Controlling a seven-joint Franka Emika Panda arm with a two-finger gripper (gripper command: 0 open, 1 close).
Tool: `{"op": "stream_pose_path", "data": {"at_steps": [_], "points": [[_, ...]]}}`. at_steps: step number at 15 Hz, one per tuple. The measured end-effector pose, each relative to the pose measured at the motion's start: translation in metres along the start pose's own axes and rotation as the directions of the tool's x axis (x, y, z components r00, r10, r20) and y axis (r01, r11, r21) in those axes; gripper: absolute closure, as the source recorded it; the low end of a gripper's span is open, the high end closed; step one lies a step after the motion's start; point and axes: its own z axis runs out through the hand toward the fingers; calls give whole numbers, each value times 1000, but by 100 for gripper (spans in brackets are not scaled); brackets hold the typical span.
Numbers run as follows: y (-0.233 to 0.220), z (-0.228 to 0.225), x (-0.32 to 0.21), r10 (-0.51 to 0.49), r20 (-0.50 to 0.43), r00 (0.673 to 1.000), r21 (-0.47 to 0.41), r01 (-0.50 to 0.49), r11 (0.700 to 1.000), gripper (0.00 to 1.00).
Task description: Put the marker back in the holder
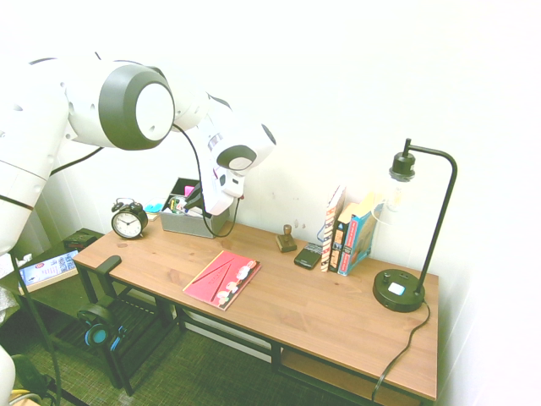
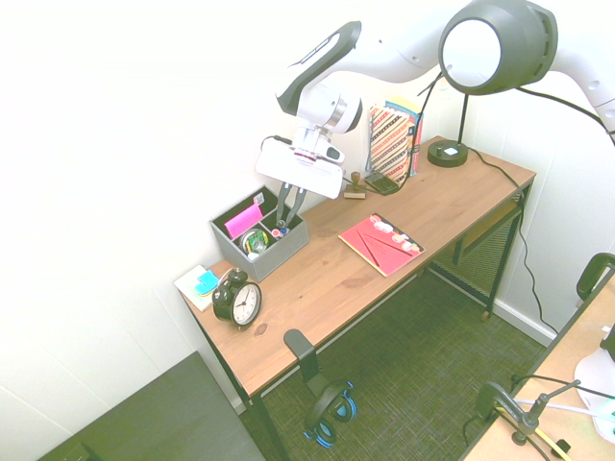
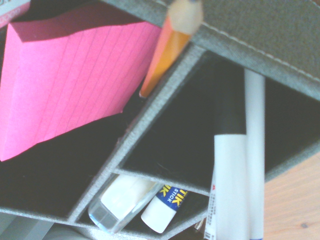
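The grey holder [image 2: 281,250] stands at the back of the wooden desk, next to the wall; in the first exterior view the holder [image 1: 182,223] sits partly behind the arm. My gripper [image 2: 290,209] hangs tilted above it, shut on the marker [image 3: 227,175]. The marker's white barrel and black cap point down into one of the holder's [image 3: 150,120] compartments. A thin white pen [image 3: 255,140] runs alongside the marker in the same compartment. Whether the marker's tip touches the bottom is hidden.
Pink notes [image 3: 70,80], an orange pencil [image 3: 167,47] and a glue stick [image 3: 165,206] fill the neighbouring compartments. A black alarm clock [image 2: 240,300] stands beside the holder, a pink booklet [image 2: 382,243] lies mid-desk, and books [image 1: 347,233] and a black lamp [image 1: 401,288] stand further along.
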Motion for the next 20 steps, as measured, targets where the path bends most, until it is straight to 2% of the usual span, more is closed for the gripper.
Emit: {"op": "stream_pose_path", "data": {"at_steps": [7,8,11,13,16,18,20], "points": [[-1,-16,-1,-18,6,1000,-4,18,1000,0],[0,-22,-6,-51,-3,999,-5,51,999,0],[33,-80,-39,-165,-138,977,-72,156,985,0],[68,-116,-49,-227,-246,942,-118,203,972,0],[115,-134,-82,-327,-374,868,-176,280,944,0],[143,-130,-104,-390,-458,799,-214,326,921,0],[169,-125,-109,-441,-543,715,-252,362,897,0]]}}
